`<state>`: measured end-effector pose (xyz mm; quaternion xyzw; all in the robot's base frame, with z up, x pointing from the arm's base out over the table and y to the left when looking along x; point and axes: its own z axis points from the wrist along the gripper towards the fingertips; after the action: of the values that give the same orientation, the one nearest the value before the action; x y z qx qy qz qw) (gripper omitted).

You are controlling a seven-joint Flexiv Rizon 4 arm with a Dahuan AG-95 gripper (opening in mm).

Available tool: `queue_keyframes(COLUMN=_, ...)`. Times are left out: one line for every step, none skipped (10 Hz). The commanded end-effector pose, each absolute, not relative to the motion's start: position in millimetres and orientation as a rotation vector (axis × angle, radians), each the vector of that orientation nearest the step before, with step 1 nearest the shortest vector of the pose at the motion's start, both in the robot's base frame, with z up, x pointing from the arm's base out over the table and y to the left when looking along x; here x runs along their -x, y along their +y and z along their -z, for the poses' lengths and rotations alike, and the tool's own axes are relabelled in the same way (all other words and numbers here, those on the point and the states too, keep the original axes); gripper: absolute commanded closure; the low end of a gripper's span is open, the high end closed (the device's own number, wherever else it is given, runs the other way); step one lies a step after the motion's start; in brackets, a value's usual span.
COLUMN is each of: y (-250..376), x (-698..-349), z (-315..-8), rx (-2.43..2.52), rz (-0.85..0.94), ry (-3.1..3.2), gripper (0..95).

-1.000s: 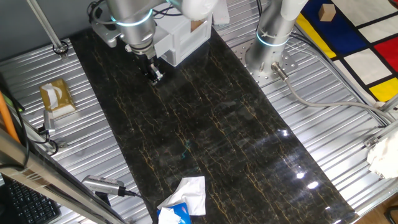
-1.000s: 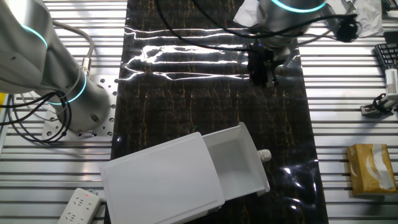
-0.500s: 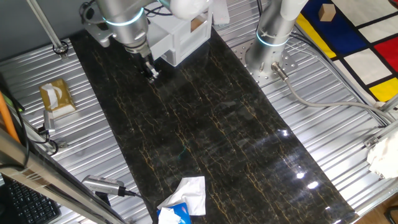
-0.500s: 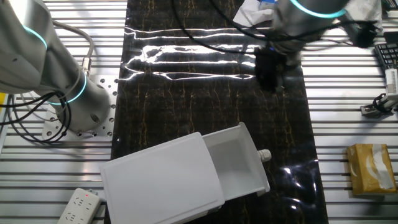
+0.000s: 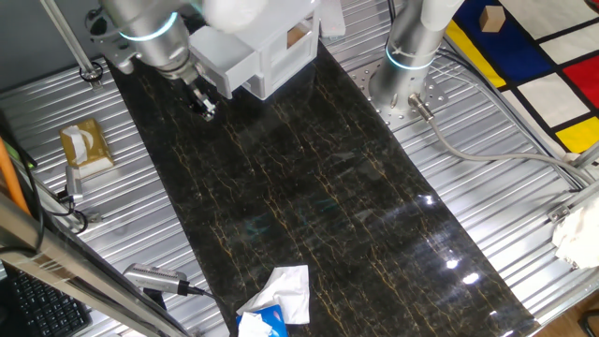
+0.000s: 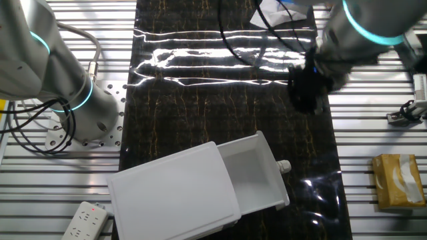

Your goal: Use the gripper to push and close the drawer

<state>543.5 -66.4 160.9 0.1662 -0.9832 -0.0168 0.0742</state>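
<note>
The white cabinet [image 6: 175,197] stands at the near edge of the dark mat, with its drawer [image 6: 256,175] pulled out to the right and a small knob [image 6: 285,166] on its front. In one fixed view the cabinet [image 5: 276,51] is at the far end, the drawer [image 5: 223,58] partly hidden by the arm. The black gripper [image 6: 307,99] hangs over the mat's right edge, beyond the drawer front and apart from it. It also shows in one fixed view [image 5: 202,105], just left of the drawer. Its fingers look together and hold nothing.
A second arm's upright base [image 6: 70,90] stands left of the cabinet, also seen in one fixed view [image 5: 408,54]. A tissue box [image 6: 399,179] lies right of the mat. A crumpled white-and-blue wrapper [image 5: 277,298] lies at the mat's far end. A power strip [image 6: 84,220] sits near the cabinet.
The gripper has moved sideways toward the mat's edge on the drawer-front side and a little closer to the drawer. The drawer and cabinet have not moved.
</note>
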Motion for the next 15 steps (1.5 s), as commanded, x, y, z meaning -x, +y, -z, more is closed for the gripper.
queue_keyframes(y=-78.9, x=-541.1, z=-159.6, rx=-0.523, rz=0.06, ry=-2.945, gripper=95.0)
queue_keyframes(y=-88.7, x=-539.4, z=-159.5, rx=-0.535, rz=0.065, ry=-2.941, gripper=95.0)
queue_keyframes(y=-92.4, x=-539.0, z=-159.3, rx=-0.541, rz=0.068, ry=-2.94, gripper=95.0)
queue_keyframes(y=-102.5, x=-538.3, z=-158.3, rx=-0.548, rz=0.078, ry=-2.939, gripper=95.0)
queue_keyframes(y=-109.0, x=-538.6, z=-157.4, rx=-0.551, rz=0.089, ry=-2.934, gripper=95.0)
queue_keyframes(y=-114.5, x=-539.4, z=-156.5, rx=-0.56, rz=0.11, ry=-2.921, gripper=95.0)
queue_keyframes(y=-117.2, x=-540.6, z=-156.0, rx=-0.568, rz=0.12, ry=-2.899, gripper=95.0)
queue_keyframes(y=-119.1, x=-543.0, z=-155.2, rx=-0.569, rz=0.135, ry=-2.85, gripper=95.0)
queue_keyframes(y=-120.7, x=-542.8, z=-153.9, rx=-0.573, rz=0.169, ry=-2.797, gripper=95.0)
queue_keyframes(y=-121.7, x=-542.1, z=-153.4, rx=-0.577, rz=0.186, ry=-2.775, gripper=95.0)
queue_keyframes(y=-126.0, x=-539.0, z=-150.4, rx=-0.583, rz=0.23, ry=-2.749, gripper=95.0)
queue_keyframes(y=-128.2, x=-536.7, z=-148.3, rx=-0.583, rz=0.244, ry=-2.743, gripper=95.0)
queue_keyframes(y=-130.3, x=-531.0, z=-144.8, rx=-0.571, rz=0.265, ry=-2.744, gripper=95.0)
queue_keyframes(y=-129.8, x=-524.6, z=-143.1, rx=-0.564, rz=0.263, ry=-2.744, gripper=95.0)
queue_keyframes(y=-129.8, x=-518.9, z=-142.3, rx=-0.566, rz=0.263, ry=-2.743, gripper=95.0)
